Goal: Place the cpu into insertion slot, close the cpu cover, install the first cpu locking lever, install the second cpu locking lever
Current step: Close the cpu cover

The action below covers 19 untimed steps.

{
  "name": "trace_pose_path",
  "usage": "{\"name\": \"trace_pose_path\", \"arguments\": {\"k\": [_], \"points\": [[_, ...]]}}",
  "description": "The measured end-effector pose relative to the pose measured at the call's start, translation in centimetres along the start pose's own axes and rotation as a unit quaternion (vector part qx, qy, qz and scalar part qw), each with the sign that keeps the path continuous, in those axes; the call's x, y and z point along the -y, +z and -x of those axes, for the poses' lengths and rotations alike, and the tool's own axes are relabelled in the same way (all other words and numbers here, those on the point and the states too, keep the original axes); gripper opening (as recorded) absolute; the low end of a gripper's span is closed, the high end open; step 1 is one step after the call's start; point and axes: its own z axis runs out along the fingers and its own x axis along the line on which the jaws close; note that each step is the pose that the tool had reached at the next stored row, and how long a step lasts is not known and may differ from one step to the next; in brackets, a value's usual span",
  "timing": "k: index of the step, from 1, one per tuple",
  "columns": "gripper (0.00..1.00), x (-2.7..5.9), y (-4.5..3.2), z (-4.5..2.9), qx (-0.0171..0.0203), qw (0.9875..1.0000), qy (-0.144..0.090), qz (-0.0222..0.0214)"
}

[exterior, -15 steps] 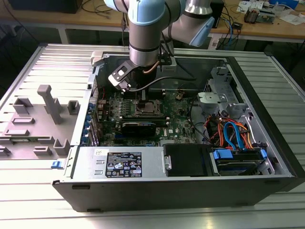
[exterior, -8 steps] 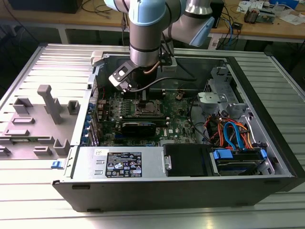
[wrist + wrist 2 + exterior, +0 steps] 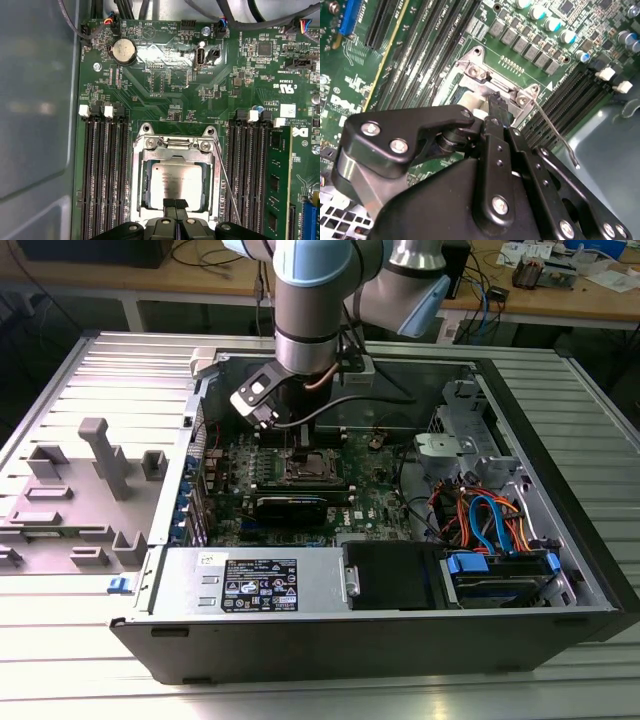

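Green motherboard [image 3: 165, 85] below, cpu [image 3: 175, 180] flat in insertion slot [image 3: 145, 150], claw [image 3: 175, 204] closed and empty at its edge.

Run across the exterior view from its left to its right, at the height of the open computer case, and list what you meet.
grey plastic fixture on the table → insertion slot → orange and blue cables → black case wall
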Motion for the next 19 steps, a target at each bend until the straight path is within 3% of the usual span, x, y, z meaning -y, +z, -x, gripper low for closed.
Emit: {"name": "trace_pose_path", "arguments": {"k": [12, 19], "points": [[0.11, -1.88, -0.03, 0.11, 0.0002, 1.0000, 0.000, -0.0001], [0.11, -1.95, -0.03, 0.10, 0.0001, 1.0000, 0.000, -0.0001]]}}
